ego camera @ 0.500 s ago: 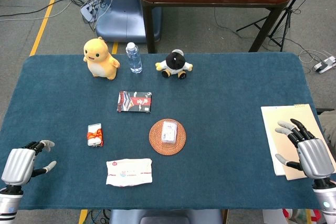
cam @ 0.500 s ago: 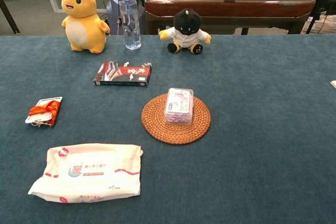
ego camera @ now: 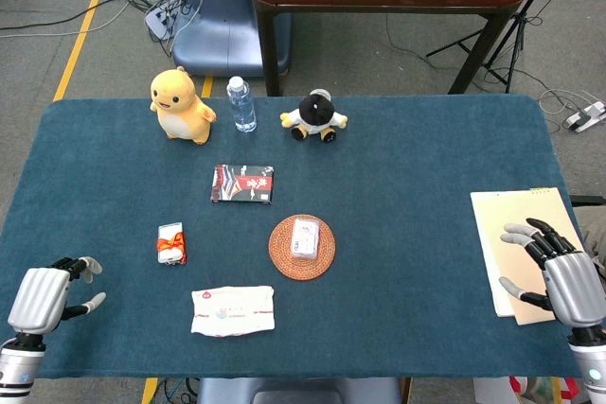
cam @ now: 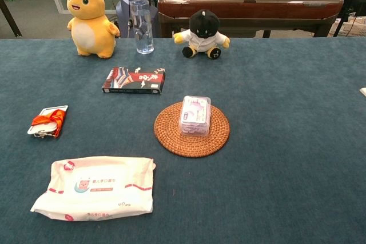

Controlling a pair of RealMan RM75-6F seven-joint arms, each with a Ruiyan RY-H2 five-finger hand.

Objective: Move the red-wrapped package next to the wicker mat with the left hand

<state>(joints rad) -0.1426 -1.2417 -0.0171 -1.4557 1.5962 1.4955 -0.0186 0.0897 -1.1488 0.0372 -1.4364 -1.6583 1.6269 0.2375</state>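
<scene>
The red-wrapped package (ego camera: 171, 242) (cam: 47, 122), a small white pack bound in orange-red, lies flat on the blue table left of the round wicker mat (ego camera: 284, 262) (cam: 171, 135), a little over the mat's width away. A pale plastic box (ego camera: 305, 237) (cam: 195, 115) sits on the mat. My left hand (ego camera: 43, 295) hovers over the table's near left corner, well apart from the package, fingers apart and holding nothing. My right hand (ego camera: 561, 274) hovers over a cream folder at the right edge, also empty with fingers spread. The chest view shows neither hand.
A wet-wipes pack (ego camera: 233, 309) (cam: 96, 188) lies near the front edge. A dark red-and-black box (ego camera: 242, 184) (cam: 134, 80) sits behind the mat. A yellow plush (ego camera: 179, 104), water bottle (ego camera: 241, 104) and black plush (ego camera: 314, 117) line the back. The cream folder (ego camera: 507, 234) is at the right.
My left hand has drifted slightly right and my right hand slightly up. Nothing on the table has moved.
</scene>
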